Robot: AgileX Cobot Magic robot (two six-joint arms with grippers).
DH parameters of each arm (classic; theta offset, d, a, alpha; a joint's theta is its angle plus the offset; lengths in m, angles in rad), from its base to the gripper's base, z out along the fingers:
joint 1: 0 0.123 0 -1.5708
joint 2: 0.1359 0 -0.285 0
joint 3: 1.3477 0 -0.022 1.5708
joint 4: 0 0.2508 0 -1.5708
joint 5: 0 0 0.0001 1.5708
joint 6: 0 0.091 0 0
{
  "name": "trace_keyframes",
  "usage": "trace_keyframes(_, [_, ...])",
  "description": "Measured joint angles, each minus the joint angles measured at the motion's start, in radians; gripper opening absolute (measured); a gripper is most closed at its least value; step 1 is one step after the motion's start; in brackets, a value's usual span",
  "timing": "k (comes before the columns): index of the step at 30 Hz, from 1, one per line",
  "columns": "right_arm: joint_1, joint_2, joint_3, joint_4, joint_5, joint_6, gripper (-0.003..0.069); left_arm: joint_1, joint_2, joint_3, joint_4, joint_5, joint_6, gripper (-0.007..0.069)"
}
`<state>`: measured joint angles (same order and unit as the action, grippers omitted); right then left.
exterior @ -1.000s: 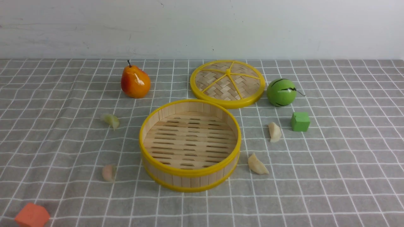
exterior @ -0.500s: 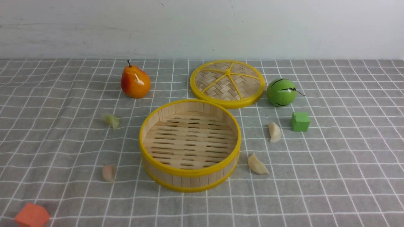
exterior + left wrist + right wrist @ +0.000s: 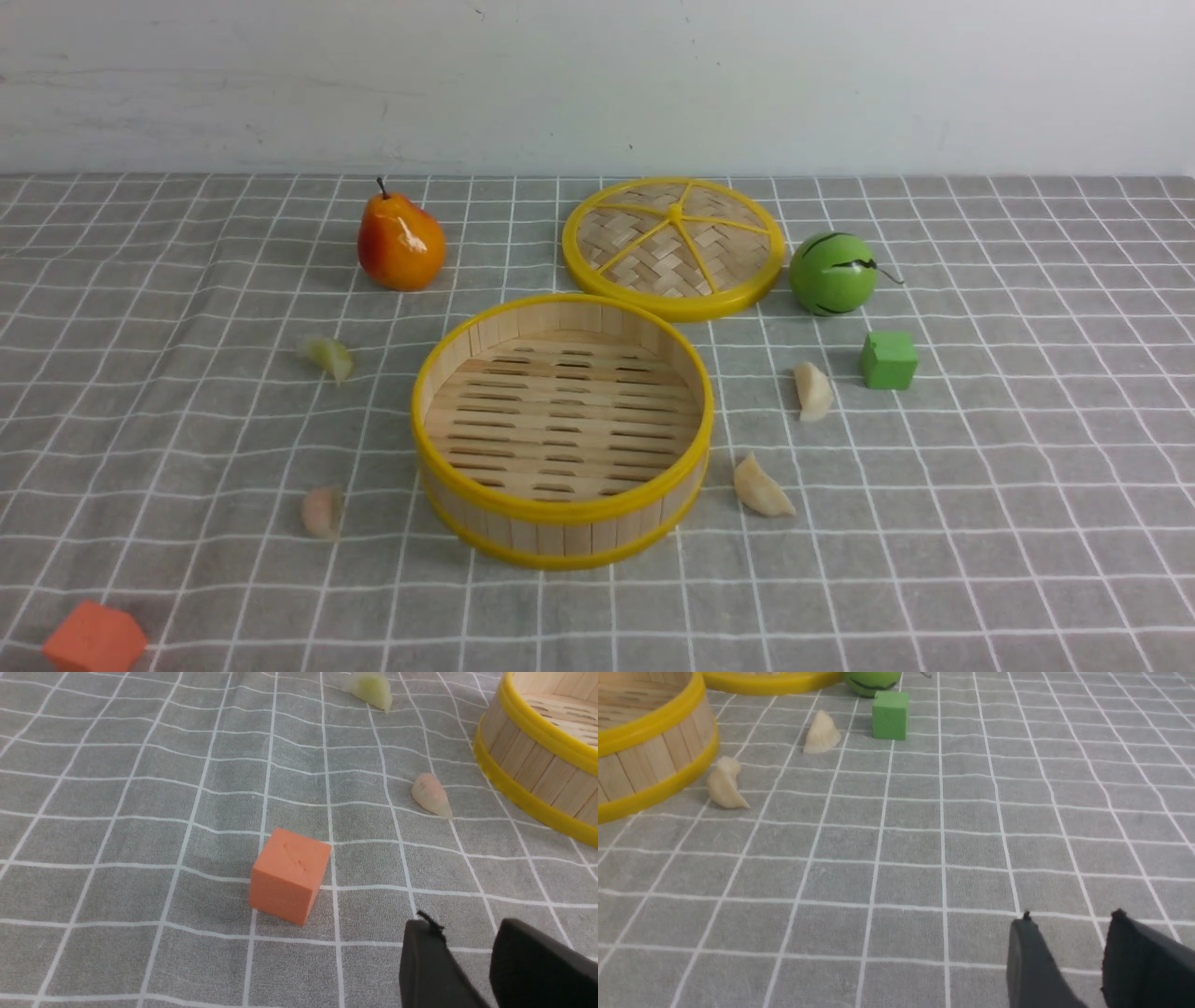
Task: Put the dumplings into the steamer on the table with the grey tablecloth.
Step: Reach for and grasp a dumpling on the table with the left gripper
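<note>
The steamer (image 3: pixel 563 509) stands empty in the middle of the grey tablecloth (image 3: pixel 980 467). A greenish dumpling (image 3: pixel 327 357) and a pinkish dumpling (image 3: pixel 321 511) lie to its left. Two cream-white dumplings (image 3: pixel 812 390) (image 3: pixel 761 487) lie to its right. Neither gripper shows in the front view. My left gripper (image 3: pixel 465 924) is open and empty above the cloth, short of the pinkish dumpling (image 3: pixel 430 795) and the steamer's wall (image 3: pixel 528 774). My right gripper (image 3: pixel 1071 917) is open and empty, far from the cream dumplings (image 3: pixel 723 784) (image 3: pixel 822 732).
A pear (image 3: pixel 400 243), the flat woven lid (image 3: pixel 674 245) and a green striped ball (image 3: pixel 831 273) stand behind the steamer. A green cube (image 3: pixel 888 360) sits beside the far cream dumpling. An orange cube (image 3: pixel 289 875) lies close to my left gripper.
</note>
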<state>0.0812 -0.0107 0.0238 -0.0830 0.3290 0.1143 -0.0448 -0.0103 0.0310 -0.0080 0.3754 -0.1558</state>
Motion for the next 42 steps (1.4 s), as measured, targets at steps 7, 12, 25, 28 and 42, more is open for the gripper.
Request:
trace_keyframes(7, [0.0,0.0,0.004,-0.037,-0.399,0.0,0.024,0.0,0.0,0.0,-0.032,-0.28,-0.002,0.0213])
trace_keyframes(12, [0.0,0.0,0.004,-0.149,-0.686,-0.008,0.024,0.0,0.0,0.0,-0.034,-0.47,-0.002,0.0217])
trace_keyframes(25, [0.0,0.006,-0.166,0.057,-0.909,0.026,0.0059,0.0,0.046,-0.152,0.008,-0.687,-0.436,0.0128])
trace_keyframes(28, [0.0,0.058,-0.307,0.101,-0.752,-0.001,-0.0013,0.0,0.179,-0.327,0.104,-0.601,-0.489,0.0035])
trace_keyframes(42, [0.01,0.681,-0.496,0.197,0.061,-0.206,-0.0008,-0.068,1.003,-0.709,0.47,-0.254,-0.867,-0.0014])
